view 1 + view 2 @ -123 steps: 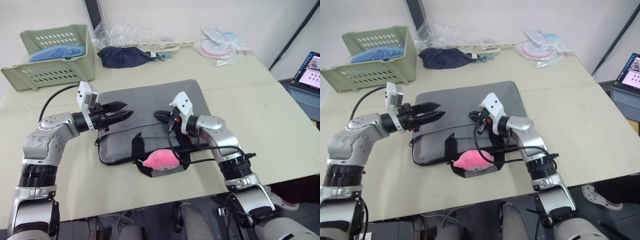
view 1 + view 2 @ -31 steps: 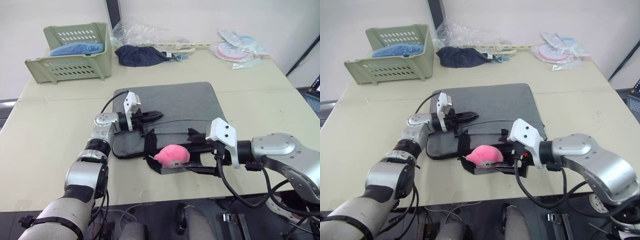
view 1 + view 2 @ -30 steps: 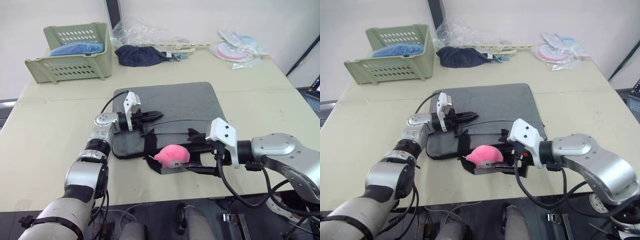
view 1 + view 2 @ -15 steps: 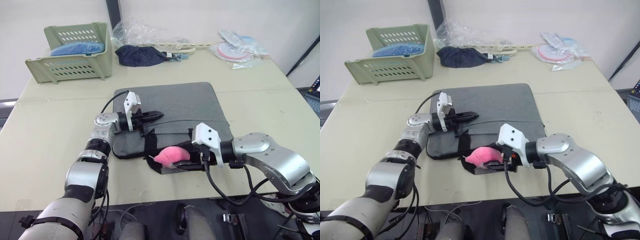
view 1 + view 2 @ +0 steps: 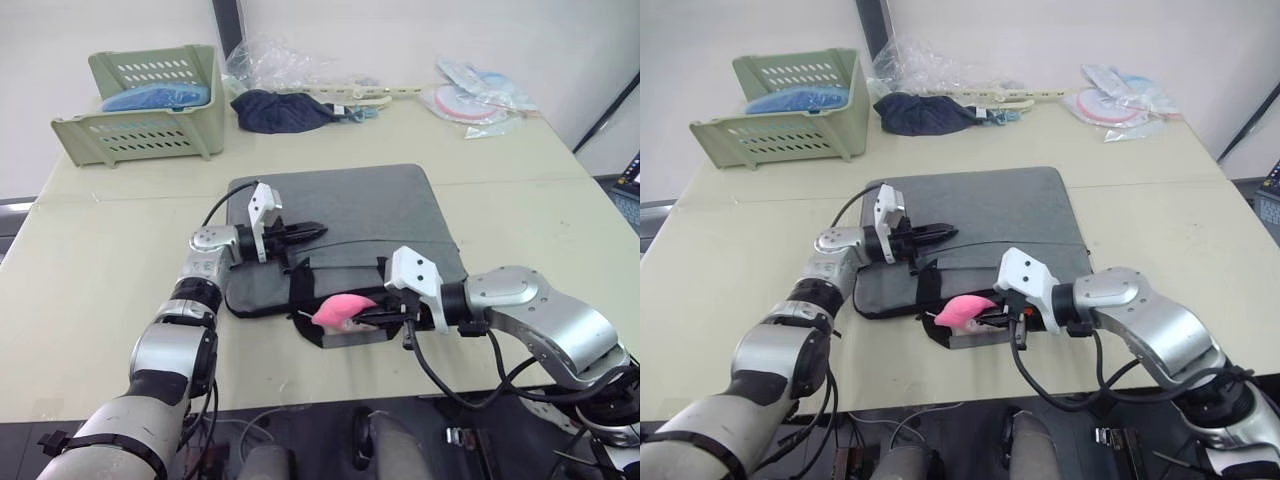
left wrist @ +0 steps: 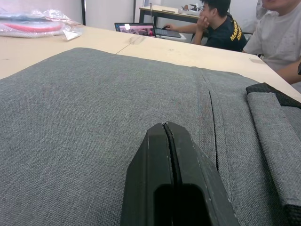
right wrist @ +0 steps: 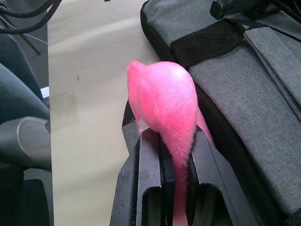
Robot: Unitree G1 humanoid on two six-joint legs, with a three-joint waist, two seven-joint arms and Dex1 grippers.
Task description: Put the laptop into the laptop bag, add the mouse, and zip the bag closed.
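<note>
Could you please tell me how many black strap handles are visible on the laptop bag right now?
2. One handle crosses the laptop bag on the near side of the left end effector; the other lies off its near edge under the pink pompom, partly hidden.

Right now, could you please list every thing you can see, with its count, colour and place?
laptop bag: one, grey with black straps, table centre
pompom: one, pink, at bag's near edge, pinched by right gripper
basket: one, pale green, far left corner, blue item inside
cloth bundle: one, dark blue, far edge
plastic wrapping: clear, behind the bundle
packets: several, pink and white, far right
people: two, seated beyond the table
left gripper: black, shut, over bag
right gripper: black, shut on pompom
</note>
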